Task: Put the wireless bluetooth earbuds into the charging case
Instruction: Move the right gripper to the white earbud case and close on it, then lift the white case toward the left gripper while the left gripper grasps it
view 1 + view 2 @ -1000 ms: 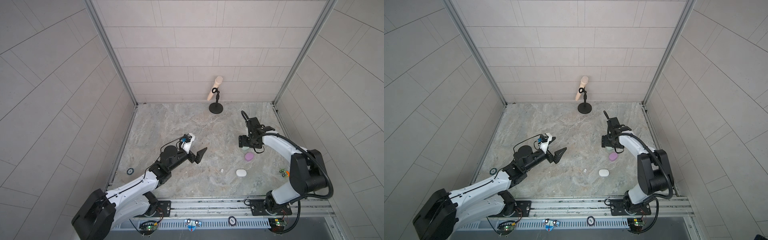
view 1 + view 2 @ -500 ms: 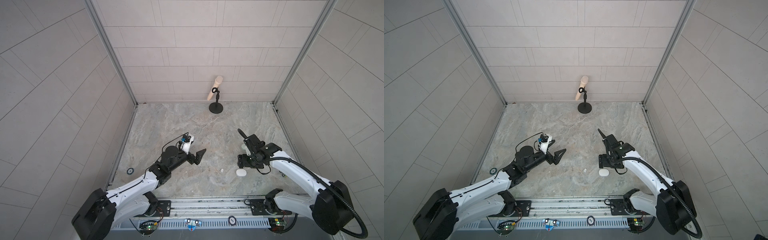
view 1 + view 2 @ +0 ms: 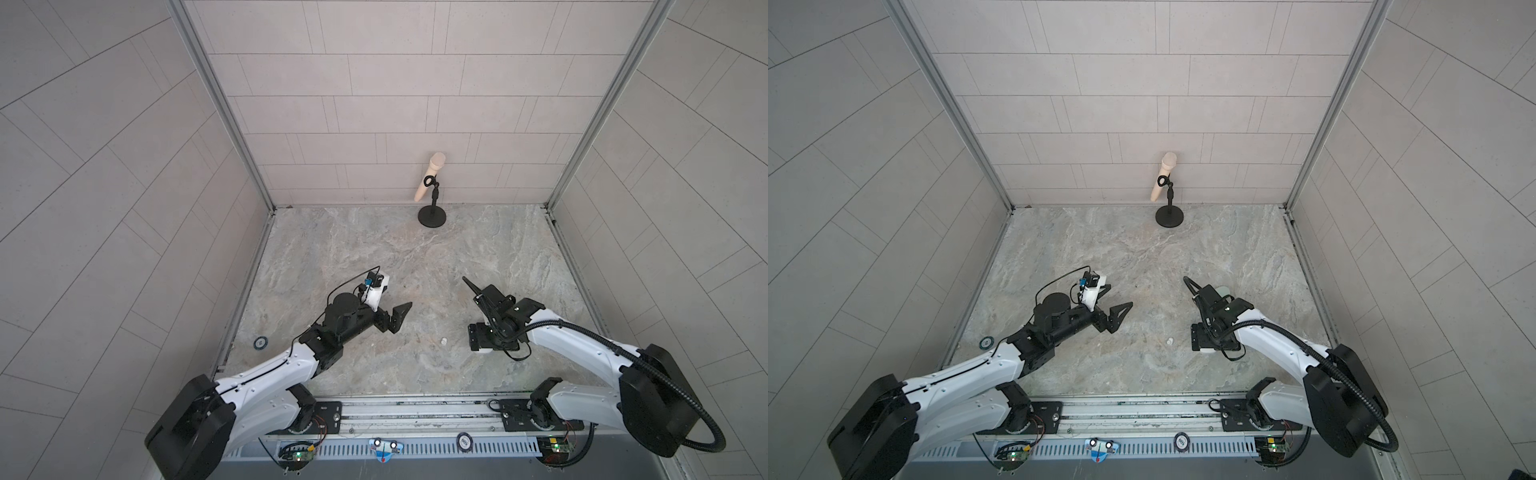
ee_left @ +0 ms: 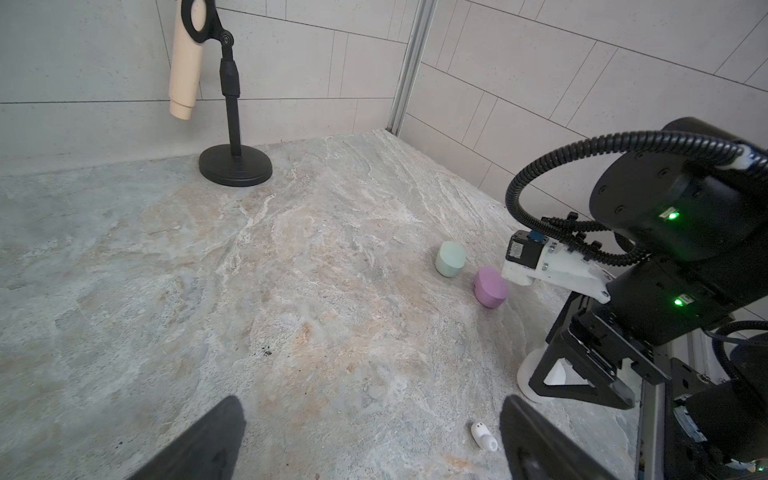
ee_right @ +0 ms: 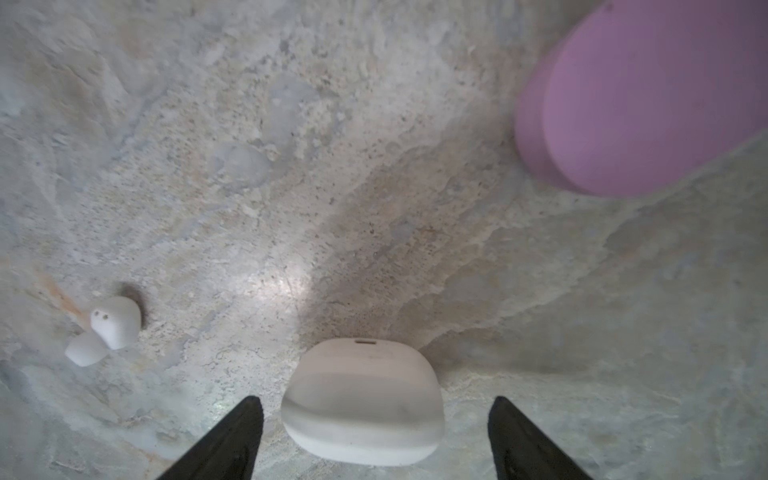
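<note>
R jaws: my right gripper [image 5: 375, 405] hangs low over the table [image 4: 291, 270] with fingers spread, one each side of the case. Neither touches it; gap is tighter on one side.
Case: white charging case [image 5: 361, 374] sits flat betw. my R fingers, lid looks shut, port slot faces away from my wrist. Its wider side seems to run finger to finger, so a close would squeeze across that width.
Bud: one white earbud [image 5: 109, 328] lies on the table just outside my R jaws, past the finger that faces my L arm, apart from the case. Its long axis is slanted to my R finger line.
L jaws: my left gripper [image 4: 370, 409] is wide open, empty, off the table. The bud lies ahead of it, close inside one fingertip.
Nearer arm: bud is betw. both grippers. I judge L the freer one, since R straddles the case.
Beyond R jaws: lilac case [image 4: 490, 287], well past the white one. Mint case [image 4: 451, 259] is farther, near the lilac, not touching.
Far: mic [image 4: 185, 62] on a desk stand [image 4: 235, 166] by the back wall.
Hidden: in both top views my R wrist covers most of the white case. Lilac case is cut off in R wrist view. No other buds seen; can't tell if any sit inside the cases.
</note>
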Available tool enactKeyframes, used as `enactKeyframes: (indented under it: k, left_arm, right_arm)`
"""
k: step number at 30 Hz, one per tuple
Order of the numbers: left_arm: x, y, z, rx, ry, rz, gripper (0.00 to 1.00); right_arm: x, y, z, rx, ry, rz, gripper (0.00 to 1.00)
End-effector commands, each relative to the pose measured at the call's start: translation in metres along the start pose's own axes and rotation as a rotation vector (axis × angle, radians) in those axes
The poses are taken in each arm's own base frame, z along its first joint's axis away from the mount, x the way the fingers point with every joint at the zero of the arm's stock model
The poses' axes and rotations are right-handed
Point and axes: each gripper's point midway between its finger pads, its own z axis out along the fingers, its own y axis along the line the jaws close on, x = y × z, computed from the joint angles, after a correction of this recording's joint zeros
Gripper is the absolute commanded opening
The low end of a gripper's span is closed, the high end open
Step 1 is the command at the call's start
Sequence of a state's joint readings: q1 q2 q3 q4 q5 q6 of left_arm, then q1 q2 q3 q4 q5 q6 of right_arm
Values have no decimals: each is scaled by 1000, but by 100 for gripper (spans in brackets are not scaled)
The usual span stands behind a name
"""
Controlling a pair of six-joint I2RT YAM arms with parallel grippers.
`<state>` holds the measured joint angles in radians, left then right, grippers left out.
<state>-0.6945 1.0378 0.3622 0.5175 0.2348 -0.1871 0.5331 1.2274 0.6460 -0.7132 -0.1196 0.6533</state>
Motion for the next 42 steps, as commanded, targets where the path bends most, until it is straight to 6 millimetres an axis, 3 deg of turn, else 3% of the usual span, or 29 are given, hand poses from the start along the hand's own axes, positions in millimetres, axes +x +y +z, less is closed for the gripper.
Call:
enactKeyframes:
  k: [1, 17, 42]
  left_arm:
    - [-1, -2, 0, 9, -6, 11, 100]
    - [0, -2, 0, 12, -3, 11, 100]
    - [2, -1, -1, 6, 1, 10, 100]
  right_arm:
    - [-7, -1, 3, 24, -36, 17, 86]
    - [7, -3, 10, 37, 14, 22, 78]
    - [11, -4, 9, 50, 32, 18, 67]
